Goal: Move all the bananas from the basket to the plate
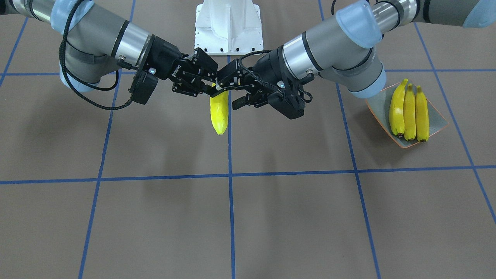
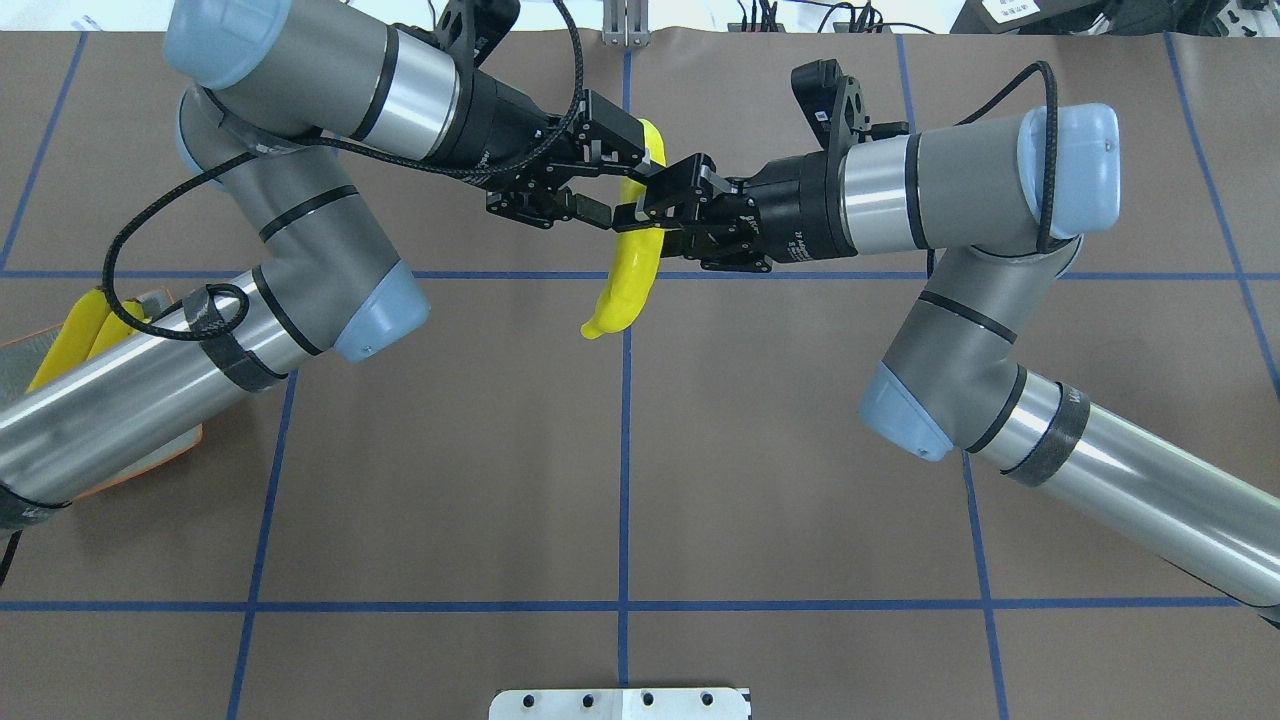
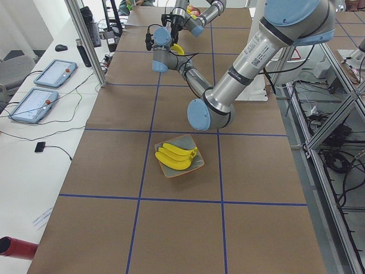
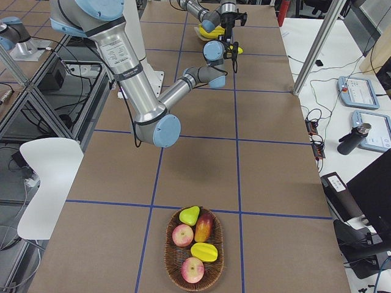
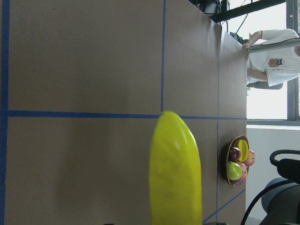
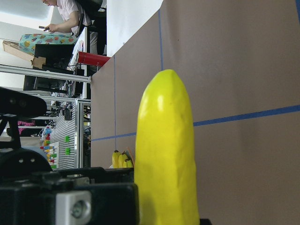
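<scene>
The banana was smooth, bright yellow and gently curved, its skin faintly faceted along its length and one end bluntly rounded. It hung nearly level in the air over the middle of the table, a flat matte brown surface crossed by blue tape lines, and it touched nothing below. Three bananas of the same glossy yellow, with dark tips, lay side by side and touching on the plate, a shallow square grey-green dish with upturned edges and a thin orange rim, which sat toward the robot's left end. At the far right end stood the basket, an oval of brown woven wicker that held other fruit, red, green and yellow, with no curved yellow fruit like the others among them. Both black, angular grippers met at the banana's middle part. The right gripper had its fingers drawn in close and clamped on the fruit near its middle. The left gripper reached in from the other side with its fingers set wider, one on each side of the banana; whether its pads pressed the skin or stood just clear of it could not be told from any view.
</scene>
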`<state>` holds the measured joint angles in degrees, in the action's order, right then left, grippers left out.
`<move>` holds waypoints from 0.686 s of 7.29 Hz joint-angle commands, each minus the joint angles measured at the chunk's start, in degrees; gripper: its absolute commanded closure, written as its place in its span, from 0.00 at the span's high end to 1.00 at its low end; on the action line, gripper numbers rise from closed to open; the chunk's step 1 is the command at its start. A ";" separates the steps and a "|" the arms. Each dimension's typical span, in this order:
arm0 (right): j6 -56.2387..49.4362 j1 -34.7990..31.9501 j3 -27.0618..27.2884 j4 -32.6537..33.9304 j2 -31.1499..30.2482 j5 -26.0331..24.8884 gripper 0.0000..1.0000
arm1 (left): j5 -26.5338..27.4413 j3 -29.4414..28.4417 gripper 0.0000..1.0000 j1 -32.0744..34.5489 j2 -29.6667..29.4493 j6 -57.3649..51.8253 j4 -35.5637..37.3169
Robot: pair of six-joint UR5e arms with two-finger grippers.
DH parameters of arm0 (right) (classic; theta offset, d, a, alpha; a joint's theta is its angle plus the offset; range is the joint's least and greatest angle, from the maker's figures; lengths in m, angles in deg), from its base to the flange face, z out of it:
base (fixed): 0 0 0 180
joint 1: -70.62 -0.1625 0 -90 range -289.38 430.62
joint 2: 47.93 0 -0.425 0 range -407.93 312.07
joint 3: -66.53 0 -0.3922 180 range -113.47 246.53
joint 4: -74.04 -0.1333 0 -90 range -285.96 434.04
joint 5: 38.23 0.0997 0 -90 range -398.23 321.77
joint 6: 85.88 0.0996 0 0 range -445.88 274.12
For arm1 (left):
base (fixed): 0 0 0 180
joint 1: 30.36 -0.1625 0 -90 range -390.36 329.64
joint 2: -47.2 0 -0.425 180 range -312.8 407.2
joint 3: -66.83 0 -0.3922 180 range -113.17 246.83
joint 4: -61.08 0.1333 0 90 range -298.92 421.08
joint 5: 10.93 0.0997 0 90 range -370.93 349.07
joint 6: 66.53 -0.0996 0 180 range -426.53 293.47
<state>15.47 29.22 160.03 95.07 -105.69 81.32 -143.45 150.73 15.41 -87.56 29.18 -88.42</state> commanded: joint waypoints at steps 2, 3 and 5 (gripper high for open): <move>-0.01 0.18 0.19 -0.11 0.11 -0.29 0.00 | 0.15 -0.05 0.58 -0.25 -0.15 0.00 -0.09; -0.01 0.18 0.19 -0.11 0.11 -0.29 0.00 | 0.15 0.04 0.34 -0.34 -0.15 0.00 -0.09; -0.18 0.45 0.10 -0.11 0.11 -0.37 0.93 | 0.42 0.04 0.00 -0.51 -0.15 0.61 -0.88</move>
<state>15.34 29.54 160.21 94.95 -105.59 81.01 -143.12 150.75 15.01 -87.75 29.38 -88.78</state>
